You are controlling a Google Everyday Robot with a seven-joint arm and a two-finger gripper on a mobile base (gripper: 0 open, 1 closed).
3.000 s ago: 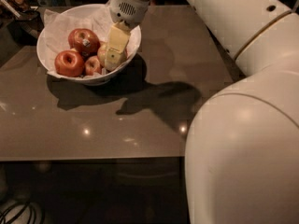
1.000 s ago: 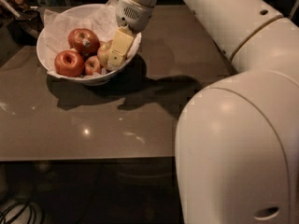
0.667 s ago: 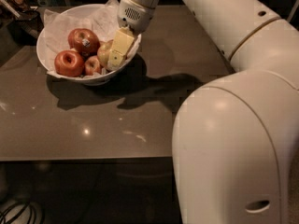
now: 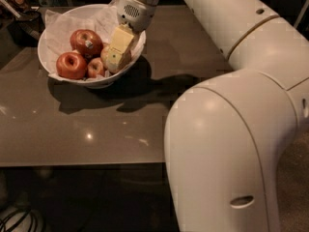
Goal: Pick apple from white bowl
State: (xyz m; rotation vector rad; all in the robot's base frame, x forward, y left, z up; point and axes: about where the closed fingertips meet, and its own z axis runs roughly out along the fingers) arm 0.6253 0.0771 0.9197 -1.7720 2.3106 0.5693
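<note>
Brown surface point(image 4: 96, 129) is carrying the white bowl point(image 4: 103, 81) far left; the gripper point(image 4: 116, 59) is dipping into its right side, hiding most of the apple point(image 4: 104, 54); its grip cannot be told.

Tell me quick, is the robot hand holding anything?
Gripper: down inside the white bowl; whether it's open or holding something cannot be told.

You're indoors, though what kind of room can't be told: a glossy brown tabletop point(image 4: 96, 124), cables point(image 4: 19, 221) on the floor, and the hand point(image 4: 116, 57) in the white bowl point(image 4: 42, 57) of apples point(image 4: 71, 65).
</note>
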